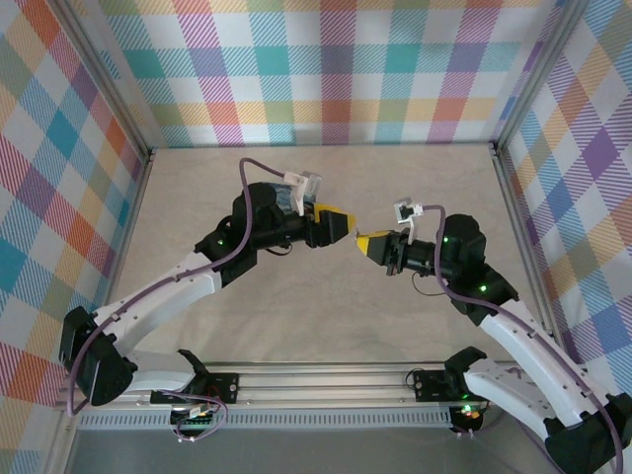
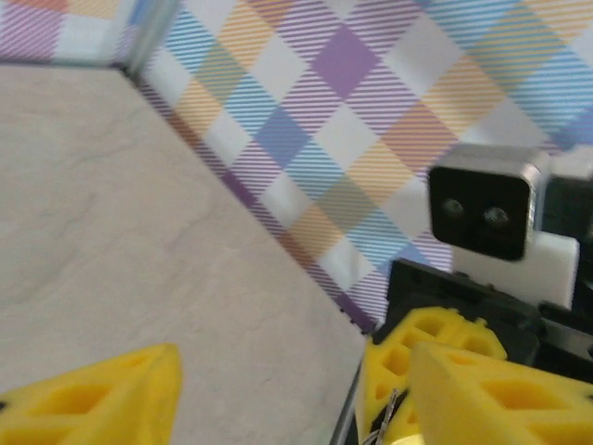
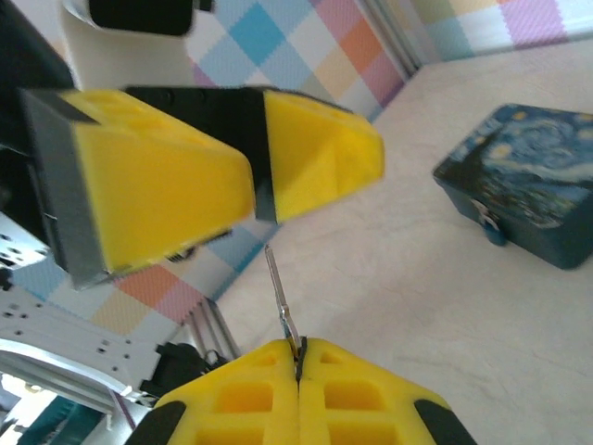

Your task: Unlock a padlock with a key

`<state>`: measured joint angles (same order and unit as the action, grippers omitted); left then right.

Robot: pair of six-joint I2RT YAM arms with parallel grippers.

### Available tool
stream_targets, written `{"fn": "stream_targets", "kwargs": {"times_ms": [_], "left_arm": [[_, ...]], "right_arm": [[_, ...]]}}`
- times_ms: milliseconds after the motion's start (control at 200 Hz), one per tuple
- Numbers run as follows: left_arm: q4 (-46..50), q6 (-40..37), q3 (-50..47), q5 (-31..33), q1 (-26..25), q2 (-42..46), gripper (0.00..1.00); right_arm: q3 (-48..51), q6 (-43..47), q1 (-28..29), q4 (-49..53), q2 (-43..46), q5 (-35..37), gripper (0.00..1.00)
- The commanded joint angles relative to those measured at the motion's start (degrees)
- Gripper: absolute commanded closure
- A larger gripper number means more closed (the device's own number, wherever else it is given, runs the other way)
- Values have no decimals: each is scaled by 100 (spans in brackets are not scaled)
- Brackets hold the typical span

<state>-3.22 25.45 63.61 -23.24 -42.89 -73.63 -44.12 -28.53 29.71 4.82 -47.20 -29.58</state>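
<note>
Presently the right gripper (image 3: 298, 350) is pinched tight on a thin key (image 3: 278, 283) at bottom centre of its wrist view. The left gripper (image 2: 295, 362) has its jaws apart, holding nothing.

Blue-and-yellow night-sky tin (image 3: 523, 199), lying on pale stone-look table (image 1: 326, 316), pastel plaid walls (image 1: 326, 69) around

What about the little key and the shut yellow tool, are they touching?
Touching. The right wrist view shows the key pinched in the seam between the closed fingers of the right tool, its blade sticking up out of them.
</note>
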Motion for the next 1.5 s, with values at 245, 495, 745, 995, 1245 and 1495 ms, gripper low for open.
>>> {"fn": "stream_targets", "kwargs": {"times_ms": [245,495,745,995,1245,1495], "left_arm": [[2646,-434,1059,1648,689,-617,11],[3058,-843,1787,1384,1358,-2008,6],[3685,-1211,2931,2072,1423,-3442,0],[3926,-1406,3695,1871,1415,-4265,0],[3976,-1462,4018,1617,1407,-4690,0],[4043,-1508,3920,1571,1338,-4819,0]], "right_arm": [[-96,674,37,1873,127,1227,100],[70,597,34,2079,114,1451,100],[105,563,34,2245,166,1525,100],[83,576,34,2332,167,1566,100],[88,590,34,2350,161,1583,100],[54,610,34,2469,153,1708,100]]}}
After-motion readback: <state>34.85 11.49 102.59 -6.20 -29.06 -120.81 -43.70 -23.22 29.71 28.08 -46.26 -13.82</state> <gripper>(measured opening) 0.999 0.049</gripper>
